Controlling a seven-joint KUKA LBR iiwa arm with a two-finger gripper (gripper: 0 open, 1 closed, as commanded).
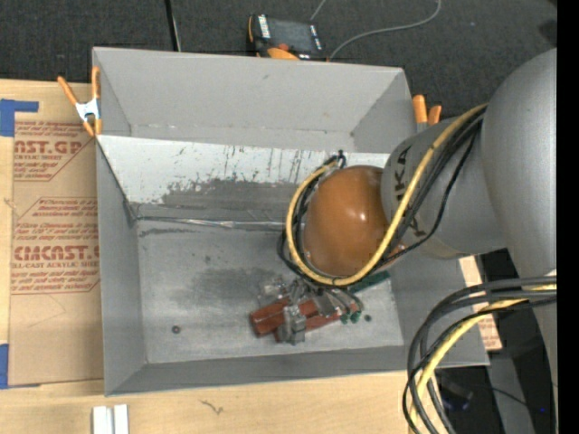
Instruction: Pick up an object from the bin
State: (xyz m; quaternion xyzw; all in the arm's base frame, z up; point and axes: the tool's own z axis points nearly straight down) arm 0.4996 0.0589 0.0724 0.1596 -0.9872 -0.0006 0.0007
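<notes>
My gripper [291, 313] is low over the bin floor in the front right part, under the arm's orange dome. A reddish-brown elongated thing [268, 319] lies on the floor right at the gripper, its left end sticking out to the left and its right end [324, 311] running under the gripper's metal parts. A small thing with green spots [360, 315] lies just right of it. Whether the gripper grasps the reddish-brown thing is hidden by the gripper's own body.
The arm and its cables cover the right side of the bin. A green edge of something [380, 279] peeks out under the dome near the right wall. The bin's front wall is close below the gripper.
</notes>
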